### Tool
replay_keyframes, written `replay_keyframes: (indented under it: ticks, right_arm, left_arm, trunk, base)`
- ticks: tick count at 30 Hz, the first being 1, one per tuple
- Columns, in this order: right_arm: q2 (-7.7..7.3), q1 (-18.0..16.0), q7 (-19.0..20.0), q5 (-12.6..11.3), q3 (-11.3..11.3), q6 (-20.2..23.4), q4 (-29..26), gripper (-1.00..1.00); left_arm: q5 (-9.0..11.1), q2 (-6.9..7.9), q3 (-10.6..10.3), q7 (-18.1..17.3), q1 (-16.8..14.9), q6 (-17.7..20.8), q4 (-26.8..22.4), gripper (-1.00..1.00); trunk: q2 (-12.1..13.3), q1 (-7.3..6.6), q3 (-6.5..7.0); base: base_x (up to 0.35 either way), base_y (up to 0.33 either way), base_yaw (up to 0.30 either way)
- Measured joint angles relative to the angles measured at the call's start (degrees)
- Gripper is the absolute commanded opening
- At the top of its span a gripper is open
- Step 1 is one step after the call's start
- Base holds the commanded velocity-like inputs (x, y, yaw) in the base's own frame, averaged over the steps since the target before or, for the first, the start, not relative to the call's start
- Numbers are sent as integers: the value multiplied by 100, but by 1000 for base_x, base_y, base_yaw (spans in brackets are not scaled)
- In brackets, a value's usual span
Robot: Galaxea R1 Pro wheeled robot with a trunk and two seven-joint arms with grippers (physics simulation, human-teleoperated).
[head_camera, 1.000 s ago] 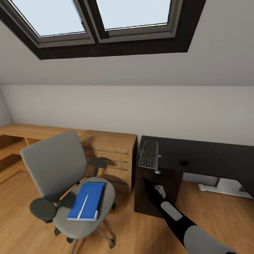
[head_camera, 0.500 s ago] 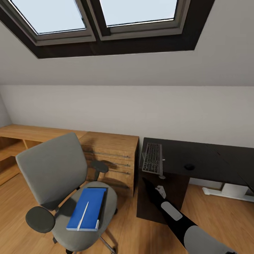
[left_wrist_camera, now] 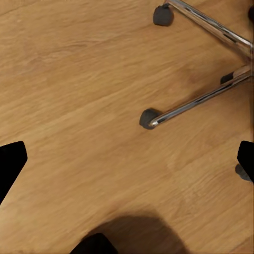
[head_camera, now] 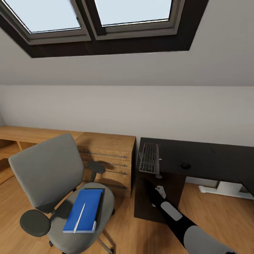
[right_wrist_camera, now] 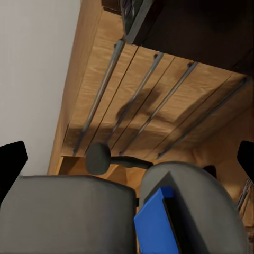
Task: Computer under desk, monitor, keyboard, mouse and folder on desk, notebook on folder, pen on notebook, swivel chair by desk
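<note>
At the lower right of the head view, the right end effector [head_camera: 160,191] hangs in front of the dark end panel of the counter [head_camera: 204,158], below its front edge. In the right wrist view its two black fingertips [right_wrist_camera: 11,165] sit far apart at the frame's edges with nothing between them. Past them lie the grey back and seat of the swivel chair [head_camera: 49,169], one black armrest [right_wrist_camera: 98,157] and a corner of the blue folder [right_wrist_camera: 156,225].

The left end effector [left_wrist_camera: 127,161] is likewise spread wide and empty. It points down at the light wood floor [left_wrist_camera: 79,79], near the chair's chrome legs and dark castors [left_wrist_camera: 150,118].

The folder lies flat on the chair's seat, with the white pen [head_camera: 79,218] lying lengthwise on top of it. A thin dark edge along the folder's far side looks like the notebook [head_camera: 102,200] underneath.

The chair stands in front of a light wood cabinet [head_camera: 109,155] with long bar handles, just beside the counter's left end. The keyboard [head_camera: 149,158] rests on the black top close to that end, set lengthwise from front to back. The mouse [head_camera: 184,165] sits further right on the top, apart from the keyboard. A white metal foot [head_camera: 225,188] shows under the counter at the right. Two dark-framed skylights [head_camera: 88,14] are set in the sloped ceiling.
</note>
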Motion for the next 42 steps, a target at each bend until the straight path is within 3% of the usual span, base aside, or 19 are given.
replay_keyframes:
  ticks: [11,42]
  right_arm:
    - [2,-1,2,1,-2,-25,12,100]
    - [-7,-1,9,10,-2,-25,-3,100]
  left_arm:
    - [4,1,8,14,1,-3,0,100]
    - [24,0,10,27,2,-6,0,100]
  trunk:
    - [0,0,0]
    - [-1242,680,-556]
  base:
    - [0,0,-171]
    - [0,0,-6]
